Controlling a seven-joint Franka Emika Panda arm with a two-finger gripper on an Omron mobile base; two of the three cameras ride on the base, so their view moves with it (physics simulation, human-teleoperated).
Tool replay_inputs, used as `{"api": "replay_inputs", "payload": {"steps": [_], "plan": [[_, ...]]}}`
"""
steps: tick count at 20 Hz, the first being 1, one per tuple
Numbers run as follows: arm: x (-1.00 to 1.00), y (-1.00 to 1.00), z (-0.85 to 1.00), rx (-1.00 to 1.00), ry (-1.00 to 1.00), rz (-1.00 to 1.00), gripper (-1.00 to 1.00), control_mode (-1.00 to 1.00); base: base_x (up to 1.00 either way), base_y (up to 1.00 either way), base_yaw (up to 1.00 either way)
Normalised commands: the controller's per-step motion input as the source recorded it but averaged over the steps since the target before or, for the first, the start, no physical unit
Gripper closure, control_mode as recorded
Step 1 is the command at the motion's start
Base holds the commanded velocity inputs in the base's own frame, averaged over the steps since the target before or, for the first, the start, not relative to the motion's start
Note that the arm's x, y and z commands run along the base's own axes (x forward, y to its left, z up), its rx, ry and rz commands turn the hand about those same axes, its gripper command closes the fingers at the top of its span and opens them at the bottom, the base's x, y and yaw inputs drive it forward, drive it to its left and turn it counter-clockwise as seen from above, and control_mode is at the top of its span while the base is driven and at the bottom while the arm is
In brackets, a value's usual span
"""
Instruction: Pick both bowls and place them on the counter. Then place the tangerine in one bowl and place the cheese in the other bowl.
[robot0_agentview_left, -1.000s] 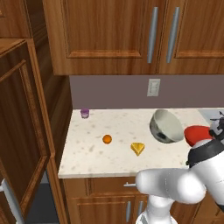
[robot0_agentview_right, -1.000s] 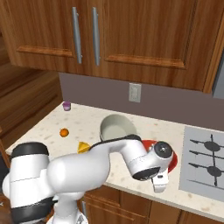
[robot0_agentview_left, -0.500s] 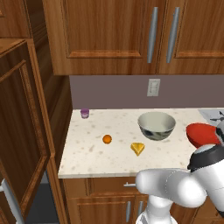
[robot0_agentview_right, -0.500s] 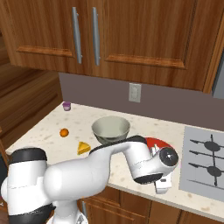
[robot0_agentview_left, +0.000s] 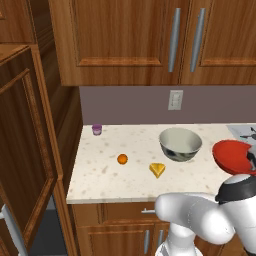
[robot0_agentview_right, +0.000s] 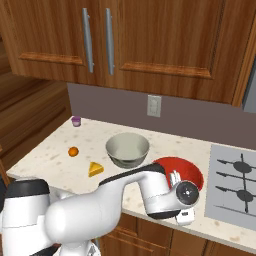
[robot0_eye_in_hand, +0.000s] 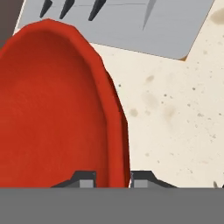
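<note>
Jaws astride red bowl (robot0_eye_in_hand: 57, 105) rim

The patterned bowl (robot0_agentview_left: 180, 143), which was tipped on its side a second before, was set upright on the counter (robot0_agentview_left: 110, 170). The red bowl (robot0_agentview_right: 181, 171) was carried lower and nearer the counter, its rim clamped in the gripper (robot0_eye_in_hand: 113, 179).

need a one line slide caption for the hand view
Gripper shut on the red bowl's rim, held above the speckled counter beside the grey stovetop.
</note>
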Motion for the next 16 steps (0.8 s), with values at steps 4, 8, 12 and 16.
{"api": "replay_inputs", "payload": {"steps": [4,8,12,16], "plan": [[0.09,0.00,-0.05,-0.10,0.02,0.00,-1.00,-1.00,0.00,0.00,0.00],[0.06,0.00,-0.04,-0.05,0.07,0.00,-1.00,-1.00,0.00,0.00,0.00],[0.00,0.00,0.00,0.00,0.01,0.00,-1.00,-1.00,0.00,0.00,0.00],[-0.20,0.04,0.23,0.00,0.00,0.02,-1.00,-1.00,0.00,0.00,0.00]]}}
